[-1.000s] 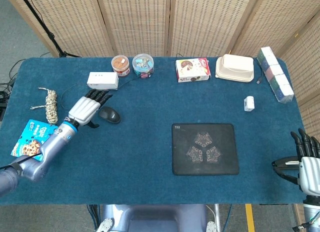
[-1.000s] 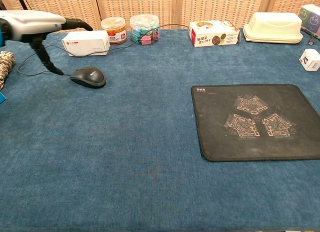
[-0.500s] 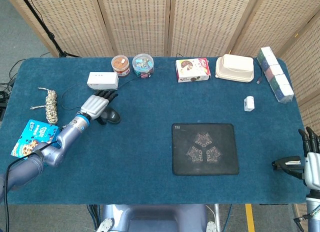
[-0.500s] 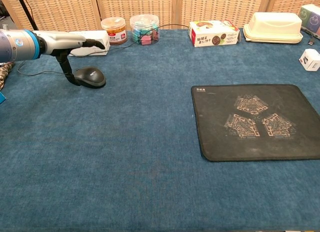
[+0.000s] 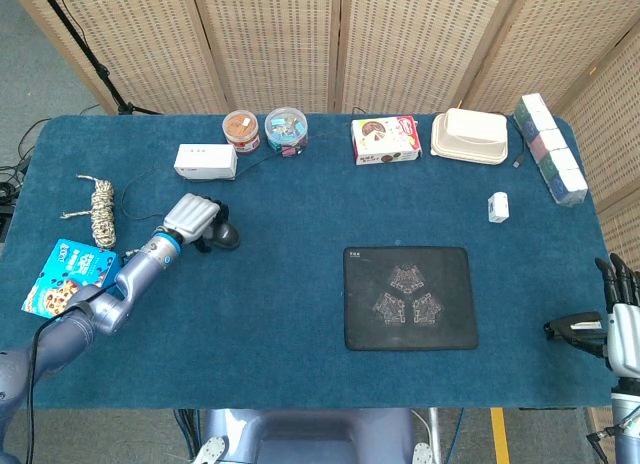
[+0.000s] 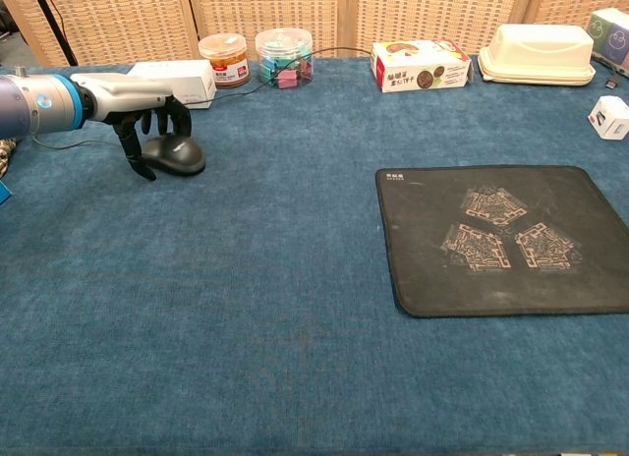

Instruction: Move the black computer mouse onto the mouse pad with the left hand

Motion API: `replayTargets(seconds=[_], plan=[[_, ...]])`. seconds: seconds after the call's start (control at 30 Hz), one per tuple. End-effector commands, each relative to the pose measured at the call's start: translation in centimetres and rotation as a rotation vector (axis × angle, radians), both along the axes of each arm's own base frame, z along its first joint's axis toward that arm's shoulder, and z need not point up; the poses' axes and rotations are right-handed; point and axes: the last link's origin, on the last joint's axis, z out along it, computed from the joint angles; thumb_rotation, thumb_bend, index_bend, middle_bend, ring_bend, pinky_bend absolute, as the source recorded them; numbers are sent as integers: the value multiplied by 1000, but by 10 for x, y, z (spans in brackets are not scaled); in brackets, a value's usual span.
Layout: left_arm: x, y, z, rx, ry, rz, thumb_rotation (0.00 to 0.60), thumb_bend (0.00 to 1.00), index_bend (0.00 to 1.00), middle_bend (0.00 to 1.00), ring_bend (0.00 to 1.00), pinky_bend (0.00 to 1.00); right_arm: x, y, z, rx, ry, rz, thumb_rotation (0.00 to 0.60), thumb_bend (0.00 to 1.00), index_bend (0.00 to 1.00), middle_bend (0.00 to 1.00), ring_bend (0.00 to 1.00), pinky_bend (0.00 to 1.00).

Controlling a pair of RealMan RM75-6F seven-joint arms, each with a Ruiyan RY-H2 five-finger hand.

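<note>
The black computer mouse (image 5: 224, 235) (image 6: 175, 154) lies on the blue cloth at the left, its cable trailing back toward the jars. My left hand (image 5: 192, 218) (image 6: 138, 99) sits over it from the left. Its fingers curl down on the far side, and the thumb comes down on the near left side, gripping the mouse. The black mouse pad (image 5: 408, 296) (image 6: 501, 238) lies flat to the right of the middle, far from the mouse. My right hand (image 5: 620, 326) hangs at the table's right front edge, fingers straight and apart, holding nothing.
Along the back stand a white box (image 5: 205, 161), two jars (image 5: 241, 131) (image 5: 287, 130), a cookie box (image 5: 385, 140) and a cream container (image 5: 469, 136). A small white cube (image 5: 499, 206) sits at the right. A rope bundle (image 5: 101, 210) and a snack bag (image 5: 68, 274) lie at the left.
My left hand came down onto the mouse, and its fingers closed down around it. The mouse has stayed in place. The right hand sank slightly.
</note>
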Motion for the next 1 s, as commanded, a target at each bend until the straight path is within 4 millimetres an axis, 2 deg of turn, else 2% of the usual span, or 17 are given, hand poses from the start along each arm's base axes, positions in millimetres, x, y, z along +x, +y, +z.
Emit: replayTargets(seconds=[0.03,0.17,0.33,0.43,0.63,0.67,0.9,1.0], plan=[[1,1,0,10,-4,-12,600,229,543,510,437,455,-1,0,1,-1,-1,-1,600,21,26,0,0,0],[3,0,3,14,-21,-20,600,279,609,561,482,476,-1,1,0,4,-5,-4,600,21,26,0,0,0],[9,-4,11,17,-48,-57,600,284,615,566,490,476,-1,0,0,5,-8,-5,600,21,26,0,0,0],[21,-9,15,11,-78,-107,600,283,611,566,488,476,0,0,0,7,-11,-5,600,21,26,0,0,0],[77,-31,8,-16,-132,-316,600,273,584,560,466,476,1,0,3,4,-22,0,600,21,27,0,0,0],[96,-38,1,-29,-144,-374,600,272,583,559,464,476,1,0,4,0,-27,1,600,21,28,0,0,0],[183,-72,-40,-83,-145,-586,600,268,582,558,461,476,-2,1,11,-14,-49,-6,600,21,28,0,0,0],[209,-85,-56,-96,-123,-649,600,269,582,558,461,476,-5,2,14,-20,-60,-13,600,20,28,0,0,0]])
